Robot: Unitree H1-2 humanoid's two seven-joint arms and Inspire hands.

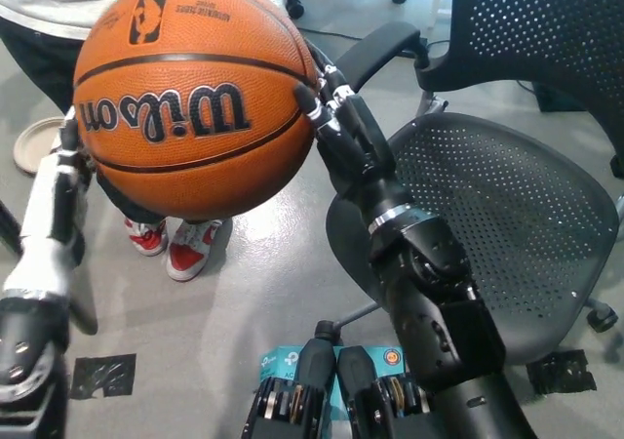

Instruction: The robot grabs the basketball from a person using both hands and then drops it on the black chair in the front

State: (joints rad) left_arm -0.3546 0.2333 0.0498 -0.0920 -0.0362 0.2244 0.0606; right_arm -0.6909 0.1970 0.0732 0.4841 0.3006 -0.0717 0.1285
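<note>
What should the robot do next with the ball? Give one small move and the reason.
Probably swing the ball right, over the chair's seat. The left hand and right hand press its two sides, it hangs over the floor, and the seat lies to the right.

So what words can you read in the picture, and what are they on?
"Wilson", upside down in big black letters, on the basketball.
A black logo panel near the ball's top: too blurred to read.
Round label on the teal patch at the bottom: too small to read.
</note>
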